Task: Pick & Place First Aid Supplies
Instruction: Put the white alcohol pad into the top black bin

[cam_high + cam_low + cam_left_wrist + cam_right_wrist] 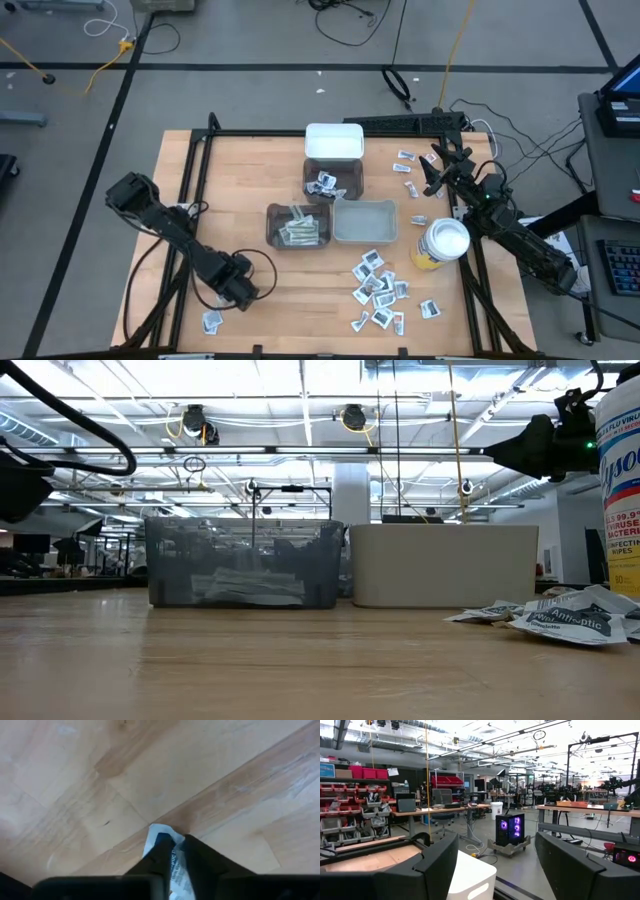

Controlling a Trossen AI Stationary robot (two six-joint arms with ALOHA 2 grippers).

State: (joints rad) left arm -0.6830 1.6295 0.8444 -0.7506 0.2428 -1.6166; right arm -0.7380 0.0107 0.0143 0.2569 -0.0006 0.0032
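Observation:
The first aid supplies are small white packets. A pile of them (380, 285) lies on the wood near the table's right near corner, and it also shows in the low view (570, 618). Loose ones lie by the far right (408, 172), and two lie near the left near corner (212, 320). My left gripper (243, 290) (175, 842) is low over the near left of the table, shut on a white packet with dark print. My right gripper (440, 168) (515, 870) hangs open above the far right edge and holds nothing. My left gripper pinches a white packet between its two fingers. The packet's free end (156, 834) sticks out past the fingertips (192, 845). The fingers point down at the wood from above. I cannot tell whether the packet touches the table.
Mid-table stand a white bin (333, 142), a dark bin with packets (330, 182), a dark bin with strip wrappers (297, 226) and a pale grey bin (365, 222). A yellow canister with a white lid (443, 245) stands right of them. A black frame rims the table.

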